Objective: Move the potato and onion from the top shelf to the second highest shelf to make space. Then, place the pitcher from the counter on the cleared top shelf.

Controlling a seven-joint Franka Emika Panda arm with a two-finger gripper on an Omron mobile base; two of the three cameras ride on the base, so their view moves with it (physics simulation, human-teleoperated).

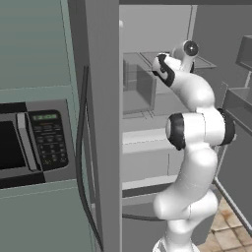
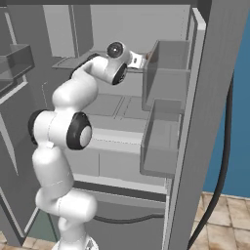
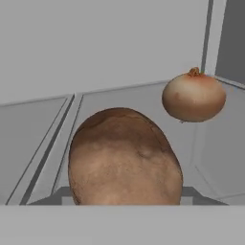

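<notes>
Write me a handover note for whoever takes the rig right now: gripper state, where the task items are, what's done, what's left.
Gripper: reached into the open fridge at the top shelf; fingertips hidden behind the potato, so whether it grips cannot be told.
Potato: close in front of the hand, on the top shelf.
Onion: farther back, to the right in the hand view, same shelf.
Done: nothing moved yet.
Left: potato and onion down one shelf, then pitcher to the top shelf.

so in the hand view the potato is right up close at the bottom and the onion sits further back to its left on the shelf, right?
Not quite: the onion sits further back to the right of the potato, not to its left. The hand view shows this. The rest holds: the potato is close at the bottom of that view, and both lie on the pale grey shelf.
</notes>
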